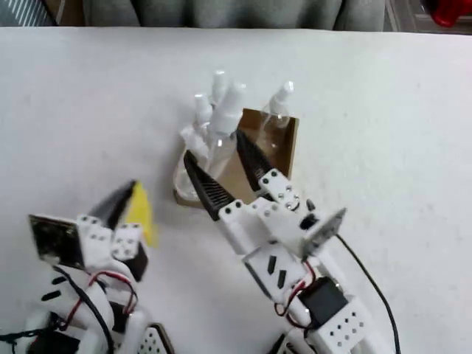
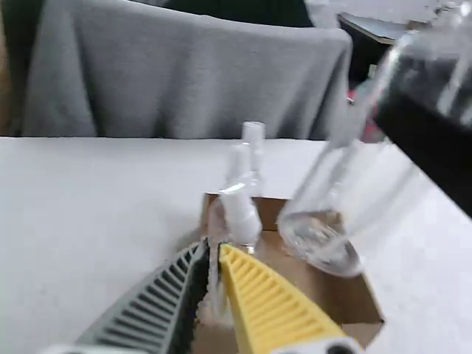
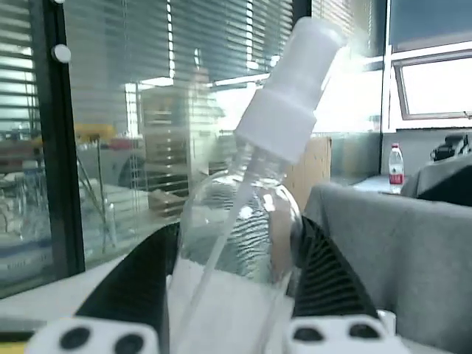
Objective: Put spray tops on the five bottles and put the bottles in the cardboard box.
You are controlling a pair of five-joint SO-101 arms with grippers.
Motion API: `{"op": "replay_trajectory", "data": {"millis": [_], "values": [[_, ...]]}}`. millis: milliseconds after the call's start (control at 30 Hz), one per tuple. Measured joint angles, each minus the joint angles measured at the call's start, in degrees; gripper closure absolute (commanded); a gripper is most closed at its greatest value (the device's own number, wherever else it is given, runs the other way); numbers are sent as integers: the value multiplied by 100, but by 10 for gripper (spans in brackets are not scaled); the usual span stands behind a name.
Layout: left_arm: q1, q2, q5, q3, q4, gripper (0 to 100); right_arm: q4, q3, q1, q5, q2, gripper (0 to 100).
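My right gripper (image 1: 214,147) has its black fingers shut on a clear bottle (image 1: 223,131) with a white spray top (image 1: 233,94), held tilted over the cardboard box (image 1: 286,147). In the right wrist view the bottle (image 3: 236,236) sits between the fingers with its spray top (image 3: 291,96) above them. Other capped bottles (image 1: 279,109) stand in the box. My left gripper (image 1: 129,193), with one grey and one yellow finger, is shut on nothing at the near left of the box. In the left wrist view its tips (image 2: 210,249) point at the box (image 2: 354,295), and the held bottle (image 2: 332,214) hangs above it.
White table (image 1: 88,110) spreads wide to the left and right of the box. A grey cloth-covered shape (image 2: 184,74) lines the far edge. A red object (image 1: 451,11) sits at the far right corner.
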Motion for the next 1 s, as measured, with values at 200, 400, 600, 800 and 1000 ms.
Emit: {"op": "replay_trajectory", "data": {"millis": [200,400,600,800,1000], "values": [[1714,0,0,-404,0,980,0,-985,229,-53,932,983],[2927,0,-35,-580,-35,980,0,-1635,18,-53,1829,983],[3130,0,-44,193,-1002,980,756,-1670,-448,-53,1881,983],[2585,0,-44,1046,-1934,980,1785,-1978,-466,-53,1864,983],[2330,26,-26,1477,-2418,980,2963,-2479,-492,-53,1776,983]]}}
